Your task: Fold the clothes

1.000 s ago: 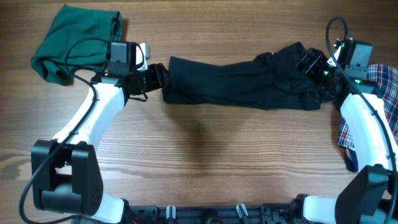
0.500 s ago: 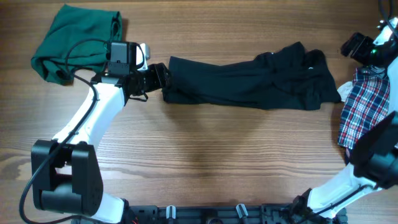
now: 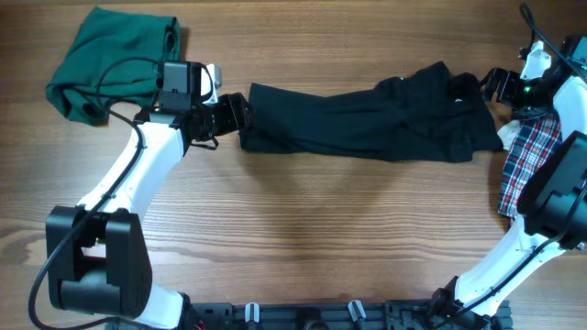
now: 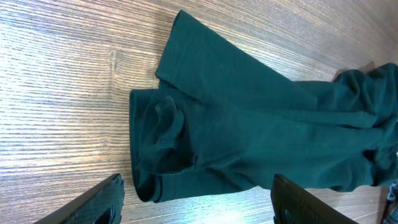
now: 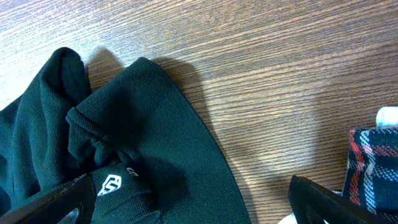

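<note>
A: Where are the clothes now?
B: The large plain black fabric top [image 3: 367, 124] lies stretched as a long band across the upper middle of the overhead picture, on the brown wooden table [image 3: 303, 238]. Its left end is rather flat and folded, and its right end is bunched with many wrinkles.
A: And the other 2 garments?
B: The crumpled dark green fabric garment [image 3: 105, 60] is in the upper left corner, well apart from the black top. The red-white-blue plaid fabric garment [image 3: 525, 160] lies at the right edge, just beside the right end of the black top. The white right arm [image 3: 555, 183] passes in front of it.
A: What about the 2 grippers?
B: The left gripper [image 3: 236, 115] is at the left end of the black top. In the left wrist picture its 2 fingers [image 4: 102, 200] stand wide apart at the bottom corners. The folded end of the top lies on the table between them, not pinched, so this gripper holds nothing.
A: The right one?
B: The right gripper [image 3: 493, 85] is in the upper right, just by the bunched end of the top. Its fingers [image 5: 329, 198] are spread wide too, at the lower corners of the right wrist picture, and they grip nothing. A small white logo mark [image 5: 111, 183] shows on the black cloth near the lower left finger. Whether the fingers touch the cloth, I cannot tell
</note>
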You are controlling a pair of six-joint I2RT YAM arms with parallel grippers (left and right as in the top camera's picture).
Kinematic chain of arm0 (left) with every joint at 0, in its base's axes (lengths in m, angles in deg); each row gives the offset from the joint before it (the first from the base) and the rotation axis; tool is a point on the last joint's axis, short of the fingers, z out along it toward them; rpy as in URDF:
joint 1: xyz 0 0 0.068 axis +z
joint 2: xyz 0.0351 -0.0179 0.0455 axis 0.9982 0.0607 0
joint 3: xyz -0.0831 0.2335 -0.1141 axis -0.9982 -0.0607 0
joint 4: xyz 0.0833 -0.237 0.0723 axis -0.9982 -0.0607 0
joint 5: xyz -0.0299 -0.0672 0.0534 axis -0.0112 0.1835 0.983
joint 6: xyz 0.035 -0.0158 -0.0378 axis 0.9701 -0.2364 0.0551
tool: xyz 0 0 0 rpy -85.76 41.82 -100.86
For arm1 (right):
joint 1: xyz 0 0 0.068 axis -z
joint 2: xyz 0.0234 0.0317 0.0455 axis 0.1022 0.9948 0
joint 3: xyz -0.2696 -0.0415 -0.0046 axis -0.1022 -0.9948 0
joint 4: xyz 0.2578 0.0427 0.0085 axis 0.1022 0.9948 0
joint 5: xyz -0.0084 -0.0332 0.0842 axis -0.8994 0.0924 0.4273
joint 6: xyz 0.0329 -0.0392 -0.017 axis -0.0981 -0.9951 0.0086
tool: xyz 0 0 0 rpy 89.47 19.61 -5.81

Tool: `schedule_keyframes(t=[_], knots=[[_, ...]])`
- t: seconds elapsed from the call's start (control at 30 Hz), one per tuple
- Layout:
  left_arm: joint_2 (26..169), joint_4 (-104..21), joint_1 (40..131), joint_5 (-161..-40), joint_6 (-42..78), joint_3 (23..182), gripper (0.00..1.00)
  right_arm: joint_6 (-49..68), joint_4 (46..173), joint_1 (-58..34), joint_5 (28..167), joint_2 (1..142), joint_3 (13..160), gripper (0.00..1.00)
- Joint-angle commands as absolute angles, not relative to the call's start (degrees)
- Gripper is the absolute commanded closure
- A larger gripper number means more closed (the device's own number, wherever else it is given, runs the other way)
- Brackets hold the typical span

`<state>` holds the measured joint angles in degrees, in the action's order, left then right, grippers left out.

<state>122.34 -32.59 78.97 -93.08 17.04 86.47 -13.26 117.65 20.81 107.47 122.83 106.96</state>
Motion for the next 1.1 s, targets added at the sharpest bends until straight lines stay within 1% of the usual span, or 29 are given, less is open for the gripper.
schedule_keyframes(t=[0.0, 0.13, 0.6, 0.83, 0.93, 1.07], knots=[[121.97, -32.63, 78.84, -93.80, 16.30, 87.25, 0.24, -12.98, 117.72, 20.35, 109.31, 123.50, 107.33, 0.00], [123.98, -33.00, 78.86, -95.97, 14.55, 87.25, 0.23, -11.27, 117.76, 19.81, 110.34, 123.50, 107.31, 0.00], [133.33, -30.80, 79.41, -92.88, 14.57, 87.25, 0.21, -11.07, 120.58, 19.17, 110.49, 123.50, 107.26, 0.00], [134.18, -29.55, 79.38, -92.91, 14.59, 87.25, 0.19, -11.77, 120.82, 19.15, 110.51, 123.50, 106.48, 0.00], [134.16, -29.25, 79.38, -92.93, 14.59, 87.25, 0.14, -13.11, 120.52, 19.15, 110.51, 123.77, 105.14, 0.00], [134.16, -28.87, 79.38, -93.80, 14.64, 87.25, 0.14, -13.13, 120.10, 19.15, 110.47, 125.93, 105.10, 0.00]])
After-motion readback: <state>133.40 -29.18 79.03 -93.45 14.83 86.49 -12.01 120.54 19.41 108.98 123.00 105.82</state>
